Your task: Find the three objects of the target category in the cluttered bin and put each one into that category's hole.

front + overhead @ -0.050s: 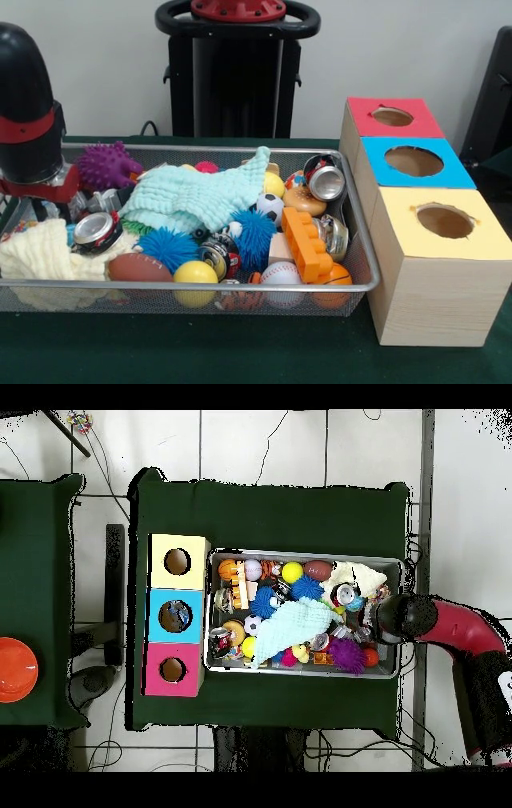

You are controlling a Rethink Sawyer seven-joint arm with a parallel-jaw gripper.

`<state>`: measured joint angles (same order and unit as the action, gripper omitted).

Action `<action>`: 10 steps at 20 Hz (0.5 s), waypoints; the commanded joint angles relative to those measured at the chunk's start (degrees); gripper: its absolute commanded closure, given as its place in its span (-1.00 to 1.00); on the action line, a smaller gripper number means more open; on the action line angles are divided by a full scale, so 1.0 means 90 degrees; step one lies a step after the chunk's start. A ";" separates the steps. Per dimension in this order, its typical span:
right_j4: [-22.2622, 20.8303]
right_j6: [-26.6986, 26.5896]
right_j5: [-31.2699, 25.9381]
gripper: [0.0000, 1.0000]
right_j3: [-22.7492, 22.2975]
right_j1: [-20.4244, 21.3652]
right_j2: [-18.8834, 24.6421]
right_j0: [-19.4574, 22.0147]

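My gripper (50,198) is down inside the left end of the wire bin (364,240), beside a purple spiky ball (106,166) and a tipped can (96,232); its tips are hidden behind the clutter. From overhead the gripper (385,621) sits at the bin's right end (402,616). Other cans lie at the right rear (324,181), right middle (334,237) and centre front (218,256). Several balls lie about: a yellow one (194,274), a baseball (280,274), a football (138,267) and a soccer ball (270,206). A mint cloth (204,196) covers the middle and a cream cloth (38,254) the left front.
Three boxes with round holes stand right of the bin: red (392,118), blue (414,162) and yellow (445,221). An orange toy brick (305,242), blue spiky balls (166,244) and a basketball (337,280) crowd the bin. An orange disc (15,669) lies on a separate table.
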<state>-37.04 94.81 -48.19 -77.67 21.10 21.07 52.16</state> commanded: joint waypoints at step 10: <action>0.0283 -0.0883 -0.0884 1.00 -0.1235 0.1428 -0.0133 0.0100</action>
<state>-36.64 94.81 -48.99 -82.47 27.02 20.18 52.31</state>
